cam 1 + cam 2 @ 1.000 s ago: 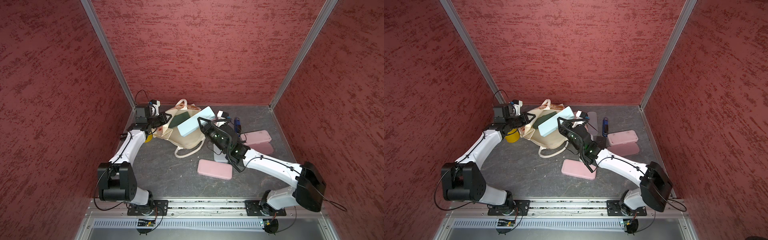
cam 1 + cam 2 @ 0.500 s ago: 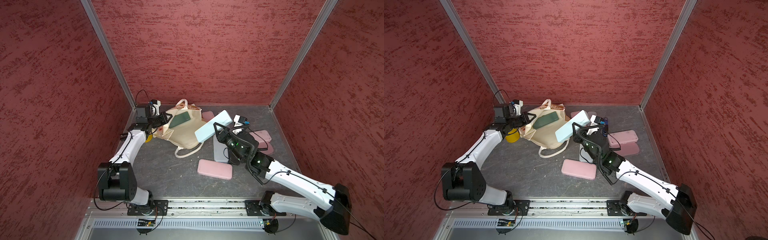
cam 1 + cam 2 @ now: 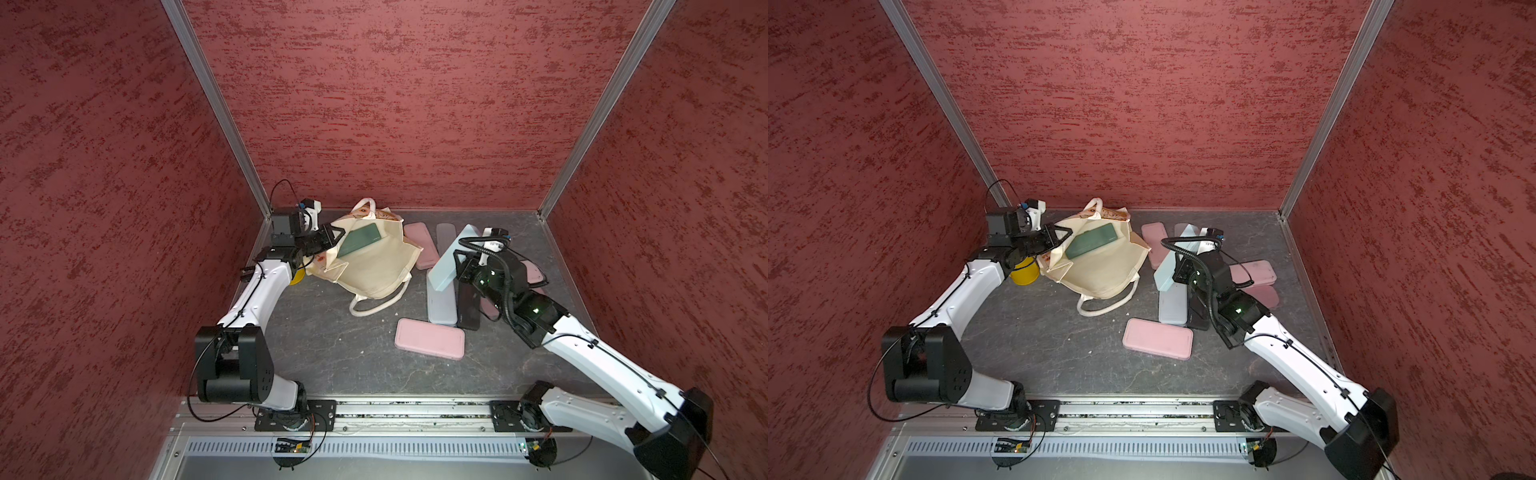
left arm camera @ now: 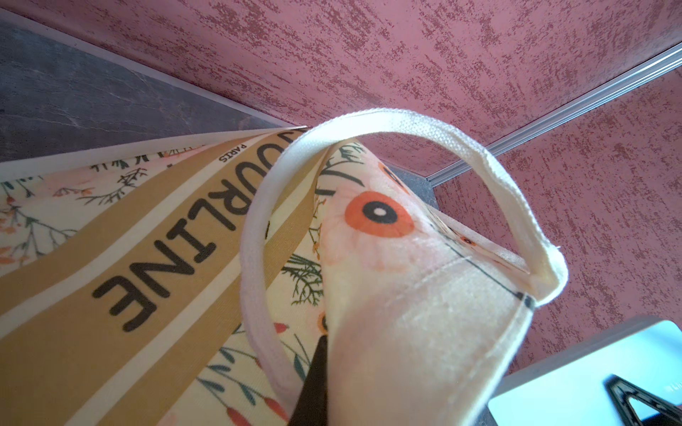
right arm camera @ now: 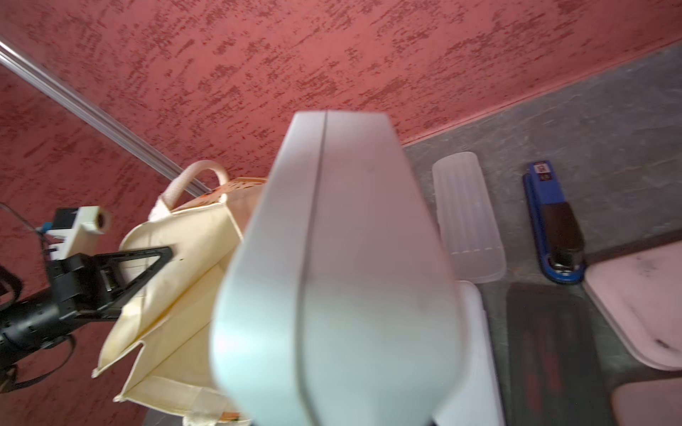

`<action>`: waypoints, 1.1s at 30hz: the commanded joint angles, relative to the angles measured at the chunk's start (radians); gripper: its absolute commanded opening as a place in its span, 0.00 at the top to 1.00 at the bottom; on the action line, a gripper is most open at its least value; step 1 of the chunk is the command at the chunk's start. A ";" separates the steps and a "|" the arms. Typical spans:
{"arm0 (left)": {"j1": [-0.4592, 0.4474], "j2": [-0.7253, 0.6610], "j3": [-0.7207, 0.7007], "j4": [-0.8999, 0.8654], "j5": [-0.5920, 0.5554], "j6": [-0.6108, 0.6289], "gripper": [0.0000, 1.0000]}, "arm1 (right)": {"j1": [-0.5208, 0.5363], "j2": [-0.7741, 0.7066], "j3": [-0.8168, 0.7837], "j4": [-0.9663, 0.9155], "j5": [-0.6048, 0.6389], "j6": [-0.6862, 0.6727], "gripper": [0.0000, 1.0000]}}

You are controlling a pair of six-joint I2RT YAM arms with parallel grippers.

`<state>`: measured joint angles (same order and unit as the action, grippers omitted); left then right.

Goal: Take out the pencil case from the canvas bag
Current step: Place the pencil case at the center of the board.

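Evidently the left pincer (image 3: 330, 239) pinches the canvas bag (image 3: 374, 270) by its rim to steady it; at three o'clock, the right pincer (image 3: 458, 268) clamps the pencil case (image 3: 452, 253), clear of the bag.

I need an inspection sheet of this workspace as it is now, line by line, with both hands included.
Surface: dark grey tabletop, no spill seen.
Job's things: canvas bag slumped, mouth open, green case inside; light blue pencil case outside the bag, held tilted over loose cases.
Clutter: pink cases, frosted cases, black case, blue stapler, yellow cup beside the bag.
Hands: left hand shut on the bag's rim; right hand shut on the light blue pencil case.
Cables: black cables loop along both arms; no snag seen.
Surroundings: red textured walls, metal corner posts.
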<state>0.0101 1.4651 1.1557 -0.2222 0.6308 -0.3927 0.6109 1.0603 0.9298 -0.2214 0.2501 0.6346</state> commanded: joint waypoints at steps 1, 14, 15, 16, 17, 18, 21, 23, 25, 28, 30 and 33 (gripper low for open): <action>0.001 -0.026 -0.003 0.043 0.042 -0.007 1.00 | -0.085 0.015 0.075 -0.116 -0.114 -0.053 1.00; -0.009 -0.042 0.004 0.057 0.091 -0.022 1.00 | -0.299 0.270 0.112 -0.162 -0.585 -0.206 0.97; -0.009 -0.044 0.005 0.057 0.094 -0.020 1.00 | -0.303 0.289 0.115 -0.162 -0.585 -0.206 0.97; -0.009 -0.046 0.007 0.054 0.096 -0.017 1.00 | -0.305 0.315 0.116 -0.075 -0.699 -0.208 0.97; -0.009 -0.051 0.009 0.052 0.096 -0.015 1.00 | -0.304 0.337 0.118 -0.036 -0.764 -0.206 0.97; -0.008 -0.055 0.009 0.051 0.096 -0.012 1.00 | -0.304 0.352 0.121 -0.010 -0.780 -0.202 0.97; -0.006 -0.063 0.010 0.050 0.098 -0.005 1.00 | -0.304 0.401 0.134 0.057 -0.836 -0.202 0.97; -0.003 -0.064 0.011 0.050 0.102 -0.005 1.00 | -0.305 0.457 0.153 0.071 -0.870 -0.206 0.96; -0.002 -0.065 0.010 0.049 0.104 -0.006 1.00 | -0.305 0.495 0.164 0.082 -0.900 -0.202 0.96; -0.002 -0.066 0.004 0.064 0.108 -0.016 1.00 | -0.304 0.538 0.165 0.103 -0.931 -0.201 0.96; -0.002 -0.063 0.001 0.072 0.113 -0.025 1.00 | -0.304 0.559 0.169 0.103 -0.929 -0.202 0.96; -0.004 -0.067 -0.011 0.092 0.115 -0.036 1.00 | -0.305 0.598 0.187 0.095 -0.945 -0.207 0.95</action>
<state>0.0082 1.4395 1.1534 -0.2199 0.7017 -0.4156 0.3103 1.6405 1.0729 -0.1719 -0.6376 0.4507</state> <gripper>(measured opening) 0.088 0.258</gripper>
